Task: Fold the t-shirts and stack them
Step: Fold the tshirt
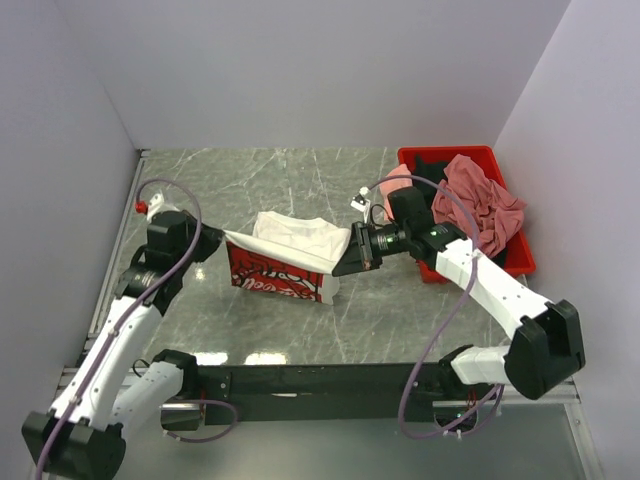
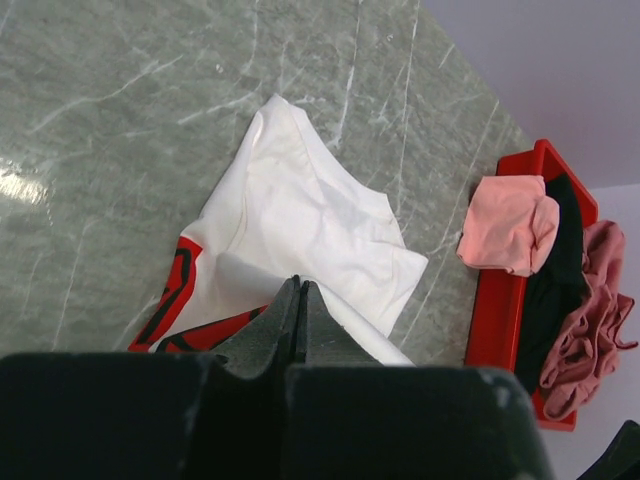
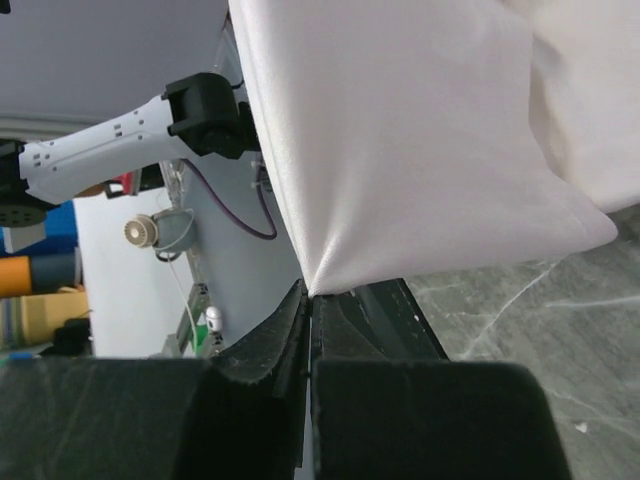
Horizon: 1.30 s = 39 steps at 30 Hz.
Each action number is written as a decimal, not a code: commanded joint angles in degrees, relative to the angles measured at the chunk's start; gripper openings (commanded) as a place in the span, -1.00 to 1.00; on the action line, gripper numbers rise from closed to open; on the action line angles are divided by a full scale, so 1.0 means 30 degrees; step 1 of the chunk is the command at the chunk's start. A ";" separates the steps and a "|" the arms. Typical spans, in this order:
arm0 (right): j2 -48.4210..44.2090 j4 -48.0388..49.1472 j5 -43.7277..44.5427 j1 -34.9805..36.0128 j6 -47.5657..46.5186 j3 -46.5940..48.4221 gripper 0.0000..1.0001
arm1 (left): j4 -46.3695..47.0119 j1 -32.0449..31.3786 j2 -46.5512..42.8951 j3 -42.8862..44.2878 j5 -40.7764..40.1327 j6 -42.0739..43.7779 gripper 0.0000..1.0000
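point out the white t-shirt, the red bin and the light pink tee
white t-shirt [image 1: 295,237]: top external view, plain white upper panel
red bin [image 2: 497,322]: left wrist view, its bare side wall
light pink tee [image 2: 508,222]: left wrist view, middle of the bundle

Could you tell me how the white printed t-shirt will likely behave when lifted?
Probably floppy: the white t-shirt drapes between left tool and right tool. Likely light, since small pinches hold it. Its loose lower part may drag.
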 commanded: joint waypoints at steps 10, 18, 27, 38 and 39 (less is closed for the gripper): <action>0.2694 0.1516 -0.1988 -0.1989 0.0841 0.0887 -1.00 | 0.4396 0.0185 0.4829 0.2667 -0.2183 0.1236 -0.99; 0.4745 0.2105 -0.2017 -0.3015 0.0932 0.2263 -1.00 | 0.5392 0.0185 0.8198 0.4248 -0.2592 0.1471 -0.99; 0.7469 0.2281 -0.0580 -0.4538 0.1137 0.4431 -1.00 | 0.5920 0.0185 1.3236 0.7497 -0.1892 0.2056 -0.99; 1.2098 0.2749 -0.0756 -0.5242 0.1898 0.6542 -1.00 | 0.5041 0.0215 1.8451 1.0608 -0.1510 0.2349 -0.99; 1.2391 0.2866 -0.0640 -0.5301 0.2159 0.6571 -1.00 | 0.5070 0.0215 1.8687 1.0812 -0.1451 0.2437 -0.99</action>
